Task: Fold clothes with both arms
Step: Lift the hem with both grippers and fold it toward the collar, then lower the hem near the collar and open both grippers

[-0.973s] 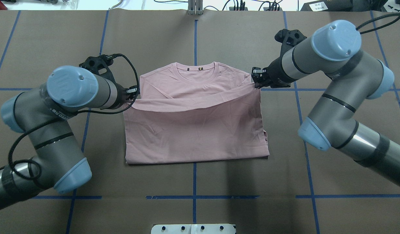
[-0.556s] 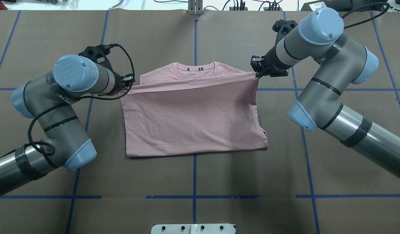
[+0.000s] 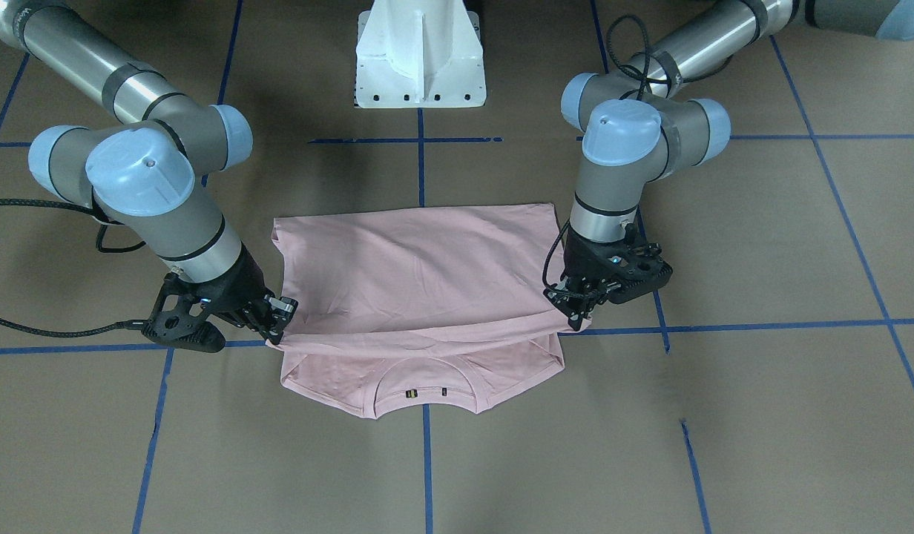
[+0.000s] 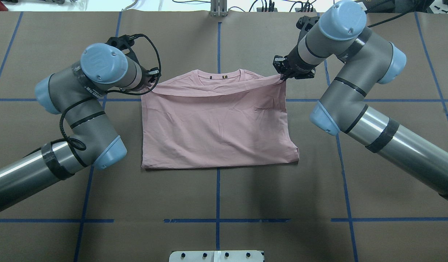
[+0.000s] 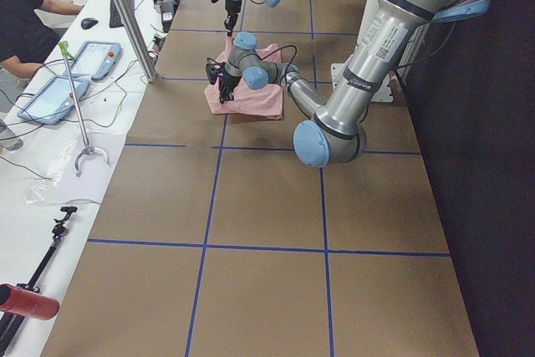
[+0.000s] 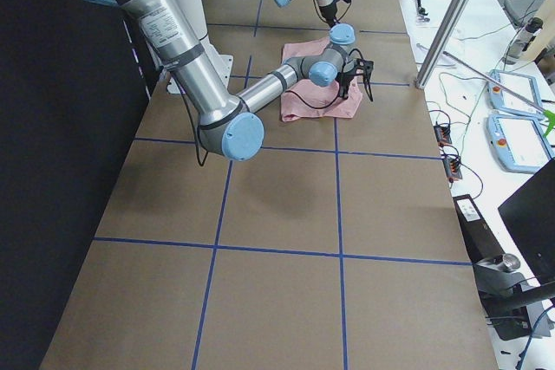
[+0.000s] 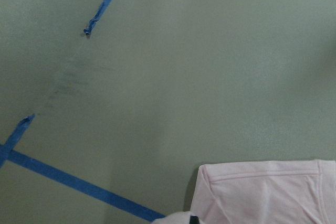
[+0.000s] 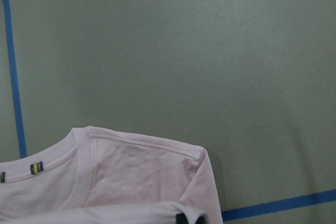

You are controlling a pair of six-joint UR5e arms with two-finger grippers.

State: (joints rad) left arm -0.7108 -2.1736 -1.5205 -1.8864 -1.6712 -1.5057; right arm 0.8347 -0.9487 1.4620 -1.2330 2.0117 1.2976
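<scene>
Pink cotton T-shirt (image 4: 216, 123) lies flat on the bench (image 4: 246, 189), its lower half doubled over toward the collar (image 4: 219, 77), with the fold crease on the robot's side. Left end effector (image 4: 150, 78) and right end effector (image 4: 282, 74) are each clamped on one corner of the hem edge (image 4: 216, 91), over the shoulders. To do it well, imo: move both corners level & in step, edge taut (it sags a bit mid-span), land it square near the collar, then release.
</scene>
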